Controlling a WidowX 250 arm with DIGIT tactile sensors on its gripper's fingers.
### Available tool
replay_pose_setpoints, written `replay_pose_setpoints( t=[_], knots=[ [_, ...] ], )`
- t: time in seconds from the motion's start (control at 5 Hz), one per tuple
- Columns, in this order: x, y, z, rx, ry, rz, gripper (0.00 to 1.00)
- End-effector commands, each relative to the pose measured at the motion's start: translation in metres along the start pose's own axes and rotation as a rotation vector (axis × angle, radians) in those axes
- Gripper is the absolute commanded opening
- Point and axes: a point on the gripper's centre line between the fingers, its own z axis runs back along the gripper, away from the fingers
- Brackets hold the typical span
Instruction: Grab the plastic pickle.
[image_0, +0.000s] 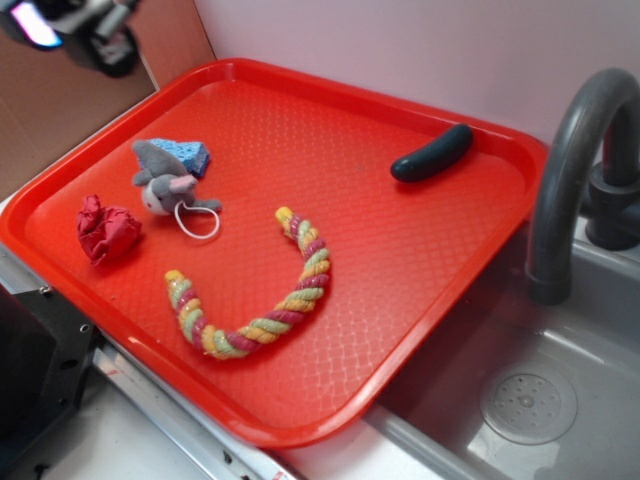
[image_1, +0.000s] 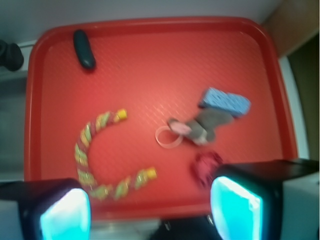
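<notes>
The plastic pickle (image_0: 432, 153) is a dark, nearly black sausage shape lying at the far right corner of the red tray (image_0: 420, 300). In the wrist view the pickle (image_1: 84, 48) lies at the tray's top left corner. My gripper (image_0: 75, 28) hangs high above the tray, far from the pickle. In the wrist view the gripper (image_1: 150, 210) is open and empty, its cyan pads (image_1: 65, 215) wide apart over the tray's near edge.
On the tray lie a multicoloured twisted rope (image_0: 262, 295), a grey toy mouse (image_0: 165, 185) with a white loop, a blue sponge piece (image_0: 185, 155) and a red crumpled ball (image_0: 105, 228). A grey faucet (image_0: 570, 170) and sink (image_0: 530, 400) stand right of the tray.
</notes>
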Motion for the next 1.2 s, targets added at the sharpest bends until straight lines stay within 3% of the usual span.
replay_pose_setpoints(
  t=[0.0,0.2,0.4,0.8,1.0],
  knots=[
    [0.057,-0.038,-0.043,0.04,-0.039,-0.056,1.0],
    [0.093,-0.041,-0.071,0.072,-0.078,-0.091,1.0],
    [0.119,-0.047,-0.094,0.025,-0.072,-0.157,1.0],
    [0.147,-0.053,-0.133,0.016,-0.038,-0.213,1.0],
    [0.152,-0.061,-0.153,-0.037,-0.009,-0.277,1.0]
  ],
)
